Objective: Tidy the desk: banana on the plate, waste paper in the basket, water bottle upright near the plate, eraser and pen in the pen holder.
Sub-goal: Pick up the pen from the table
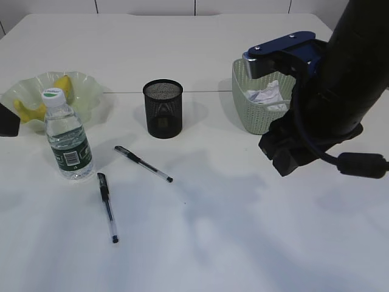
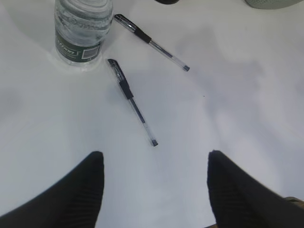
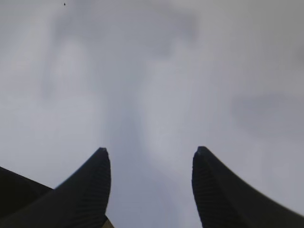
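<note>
A banana [image 1: 61,85] lies on the wavy green plate [image 1: 91,91] at the far left. The water bottle [image 1: 67,137] stands upright in front of the plate. Two black pens lie on the table, one [image 1: 143,163] near the black mesh pen holder [image 1: 163,108] and one [image 1: 107,207] closer to me. Crumpled waste paper [image 1: 267,96] sits in the green basket [image 1: 249,112]. I cannot see an eraser. My left gripper [image 2: 154,161] is open and empty, short of the nearer pen [image 2: 130,97], with the other pen [image 2: 151,42] and the bottle [image 2: 81,28] beyond. My right gripper [image 3: 151,156] is open and empty over bare table.
My right arm [image 1: 340,79] looms large at the right and covers part of the basket. A black part of the left arm [image 1: 7,120] shows at the left edge beside the plate. The white table [image 1: 243,231] stretches to the front.
</note>
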